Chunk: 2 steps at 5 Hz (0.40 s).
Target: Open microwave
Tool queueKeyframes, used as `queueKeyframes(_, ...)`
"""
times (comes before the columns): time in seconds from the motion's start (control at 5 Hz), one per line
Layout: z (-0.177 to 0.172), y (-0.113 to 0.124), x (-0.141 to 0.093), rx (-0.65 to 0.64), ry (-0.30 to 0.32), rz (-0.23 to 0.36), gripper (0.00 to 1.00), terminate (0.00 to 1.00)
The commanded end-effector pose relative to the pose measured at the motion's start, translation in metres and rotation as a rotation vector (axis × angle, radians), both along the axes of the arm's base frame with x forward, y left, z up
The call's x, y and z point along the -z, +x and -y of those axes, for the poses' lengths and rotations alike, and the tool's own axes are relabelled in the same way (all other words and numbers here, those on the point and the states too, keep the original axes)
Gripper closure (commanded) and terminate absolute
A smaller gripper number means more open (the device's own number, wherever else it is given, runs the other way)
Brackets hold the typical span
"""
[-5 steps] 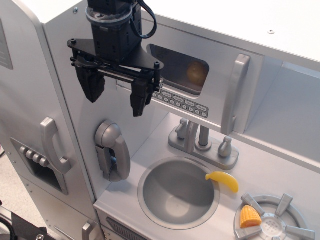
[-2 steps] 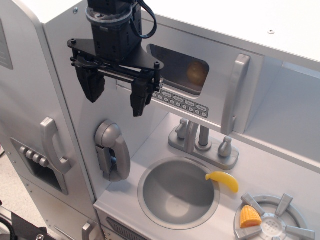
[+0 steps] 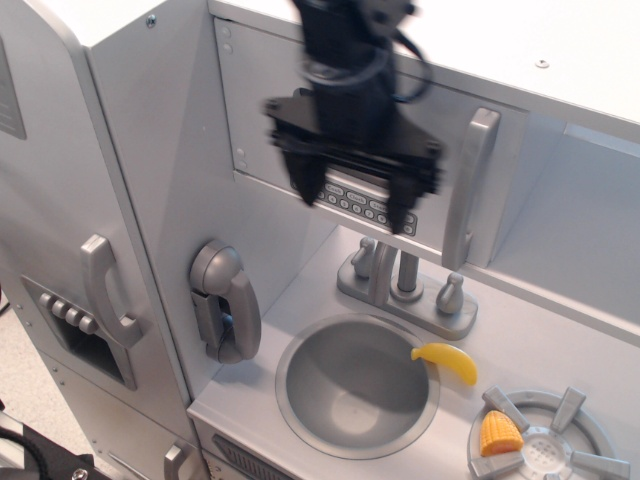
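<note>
The microwave (image 3: 270, 110) is a silver-grey box above the sink with its door closed. Its row of small buttons (image 3: 365, 205) shows below my gripper. Its vertical grey bar handle (image 3: 468, 185) stands at the door's right side. My black gripper (image 3: 358, 200) hangs in front of the door and hides the dark window. It is motion-blurred, its fingers spread apart and holding nothing. It is left of the handle and apart from it.
A round sink (image 3: 357, 385) lies below, with a faucet (image 3: 405, 280) behind it. A yellow banana (image 3: 447, 363) rests on the sink rim. A corn piece (image 3: 499, 435) sits on the burner (image 3: 545, 440). A toy phone (image 3: 222, 300) hangs on the wall. The fridge door handle (image 3: 105, 290) is at left.
My gripper has moved quickly to the right, from the microwave's left side to in front of its window and buttons, nearer the bar handle. It stays open.
</note>
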<state>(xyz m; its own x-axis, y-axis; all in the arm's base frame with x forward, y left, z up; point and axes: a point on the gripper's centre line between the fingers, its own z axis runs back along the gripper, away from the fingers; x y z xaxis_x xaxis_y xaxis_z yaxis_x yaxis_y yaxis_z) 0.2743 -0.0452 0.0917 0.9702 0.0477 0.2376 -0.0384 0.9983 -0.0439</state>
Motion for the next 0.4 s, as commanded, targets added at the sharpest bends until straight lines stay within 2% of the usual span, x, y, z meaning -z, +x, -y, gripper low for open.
queueKeyframes(0.0,0.0435,0.0279,-0.0354,0.008,-0.074,0.08,0.0,0.0)
queueKeyframes(0.2,0.0438,0.0378,-0.0355,-0.012,-0.045,0.136,0.0,0.0)
